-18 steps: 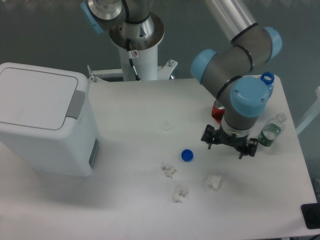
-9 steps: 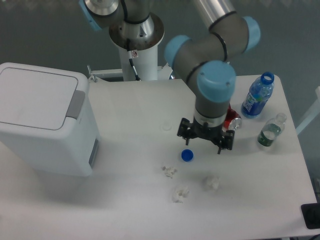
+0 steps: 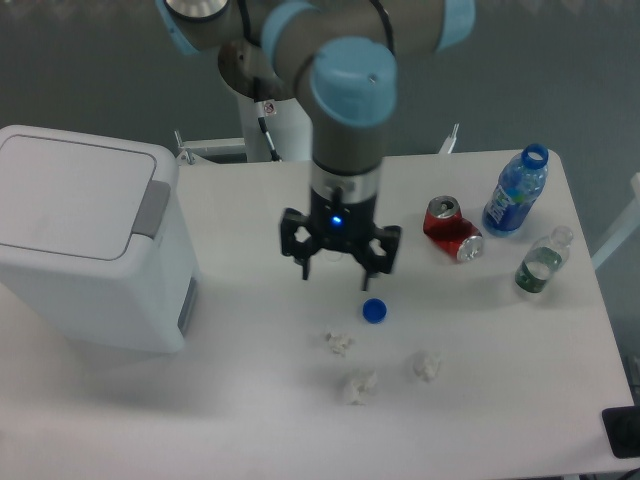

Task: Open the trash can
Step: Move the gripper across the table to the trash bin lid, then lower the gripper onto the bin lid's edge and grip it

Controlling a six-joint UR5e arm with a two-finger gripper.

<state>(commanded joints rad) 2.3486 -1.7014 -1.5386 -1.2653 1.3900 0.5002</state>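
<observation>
The trash can [image 3: 85, 240] is a large white boxy bin at the left of the table. Its flat lid [image 3: 70, 196] lies down, shut, with a grey push bar [image 3: 152, 209] along its right rim. My gripper [image 3: 338, 275] hangs over the middle of the table, well to the right of the bin and apart from it. Its two dark fingers [image 3: 303, 262] point down, spread wide, with nothing between them.
A blue bottle cap [image 3: 375, 311] lies just below the gripper. Three crumpled paper wads [image 3: 358, 385] lie nearer the front edge. A red soda can [image 3: 452, 230] lies on its side at the right, beside a blue bottle [image 3: 515, 191] and a clear green-tinted bottle [image 3: 540, 262].
The arm has swung left across the table, from over the soda can at the right to the middle, closer to the trash can. The can now shows uncovered. The lid has not moved.
</observation>
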